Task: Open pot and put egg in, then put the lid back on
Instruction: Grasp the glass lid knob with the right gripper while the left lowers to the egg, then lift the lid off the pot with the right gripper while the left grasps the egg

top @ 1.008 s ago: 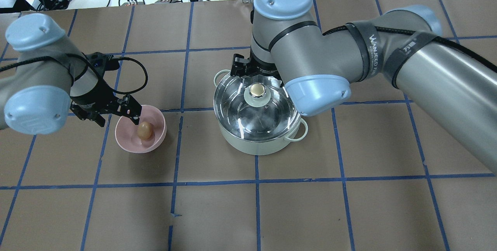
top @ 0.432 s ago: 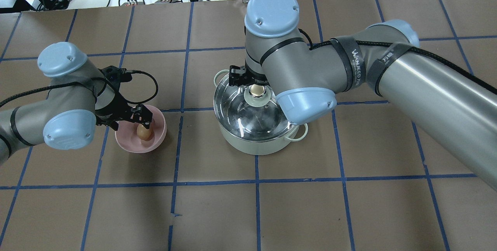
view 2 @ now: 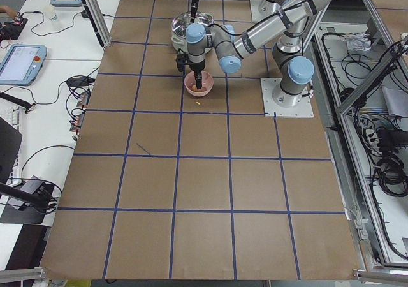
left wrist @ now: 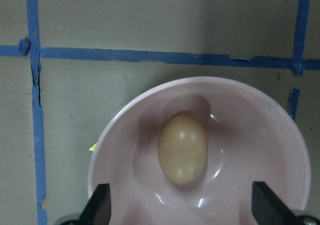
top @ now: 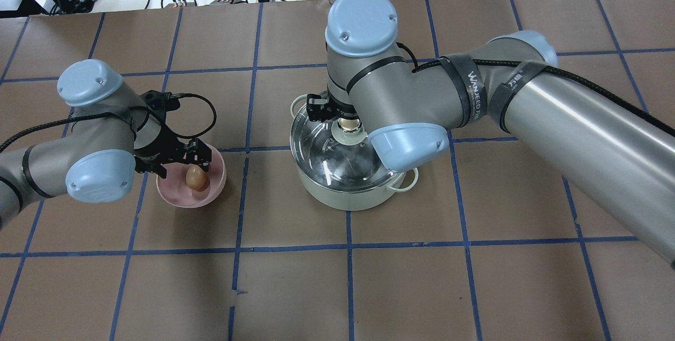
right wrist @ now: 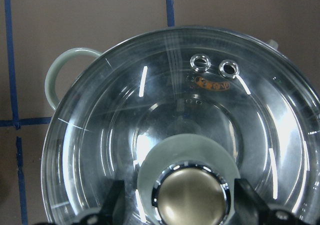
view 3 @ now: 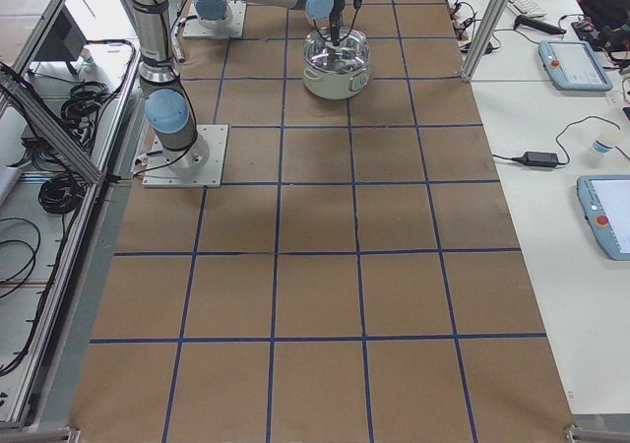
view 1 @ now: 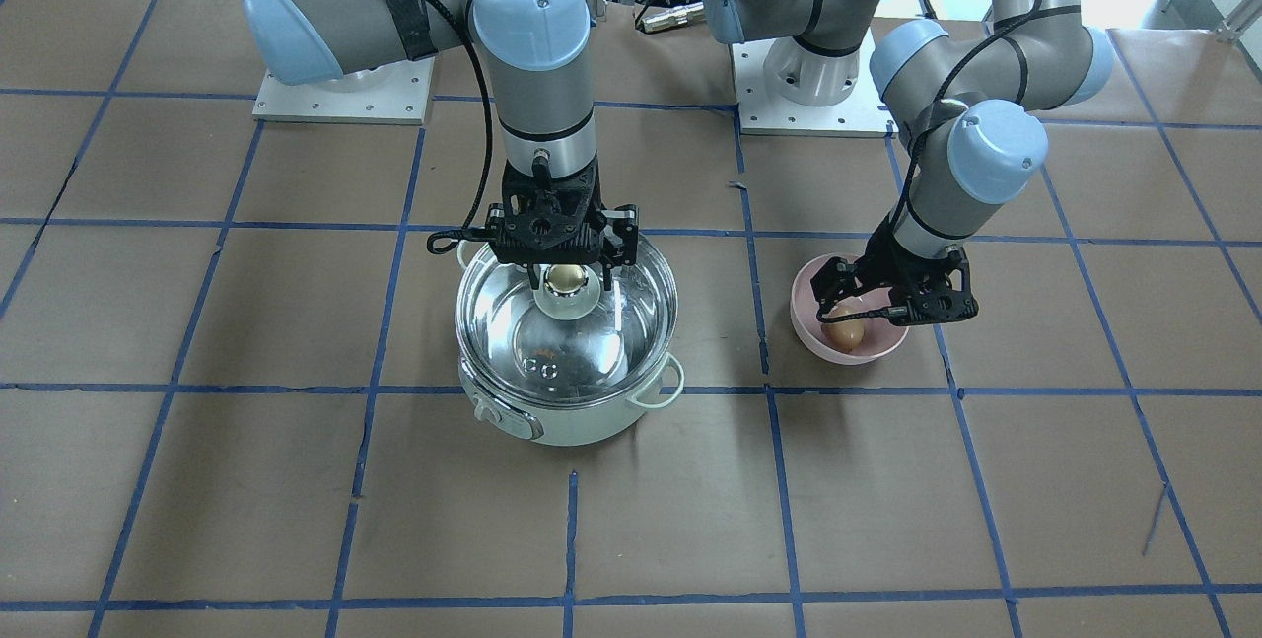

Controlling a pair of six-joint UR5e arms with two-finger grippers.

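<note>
The pot (top: 348, 197), round and pale mint green with small loop handles at its sides, stood upright just right of the overhead view's centre. The lid (top: 337, 164), a clear glass dome with a pale green base, a cream-gold knob at its middle and two metal vent rings, sat closed on it. The egg (top: 195, 177), tan-brown and oval, lay on its side in the bottom of a pink bowl (top: 182, 203) at centre-left, well apart from the pot.

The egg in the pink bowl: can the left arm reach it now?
Probably yes: the open left claw hovers just over the egg, and nothing covers the bowl.
</note>
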